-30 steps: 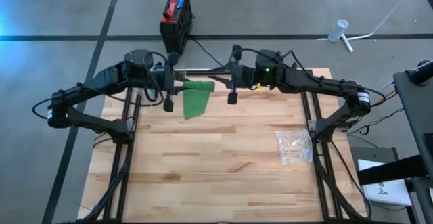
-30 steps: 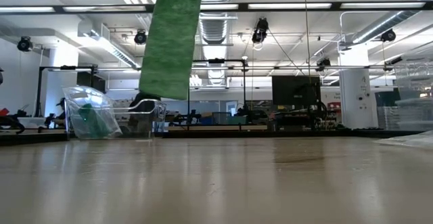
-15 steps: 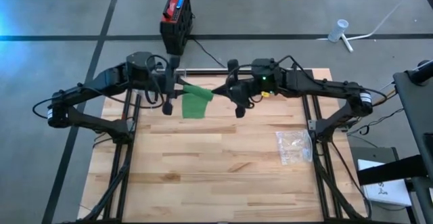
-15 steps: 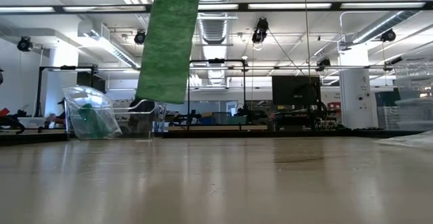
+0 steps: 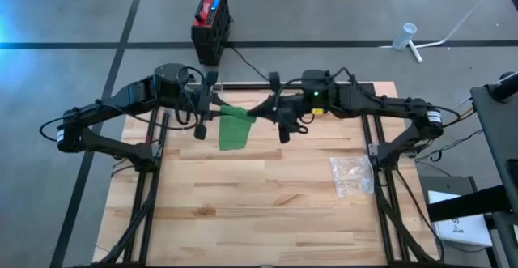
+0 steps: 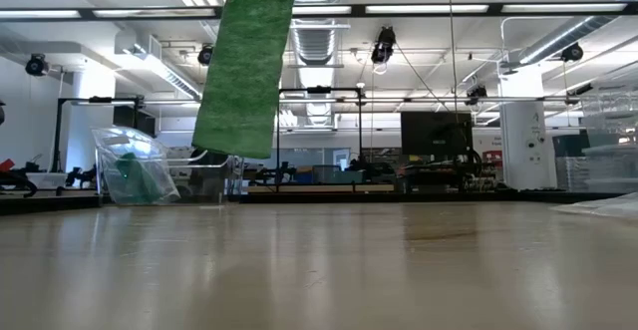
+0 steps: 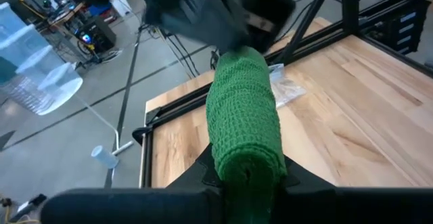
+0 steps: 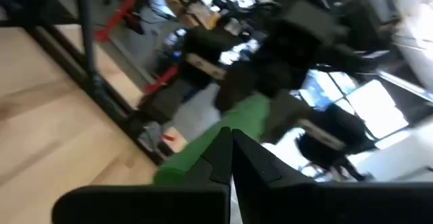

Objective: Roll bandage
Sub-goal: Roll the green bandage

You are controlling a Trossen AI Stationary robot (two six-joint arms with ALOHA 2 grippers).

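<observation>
Presently: green bandage (image 5: 235, 127) held aloft over the table's (image 5: 267, 211) far edge — left gripper (image 5: 209, 106) clenched on one end, right gripper (image 5: 271, 106) pinched tight on the other. We judge steady tension and aligned edges essential — slack invites a loose roll.

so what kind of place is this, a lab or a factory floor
Most likely a robotics lab or workshop. The pale wooden slatted table stands on a black metal frame over a grey concrete floor, and the low view looks into a large open room with exposed silver ceiling ducts, strip lights and dark equipment racks.
</observation>
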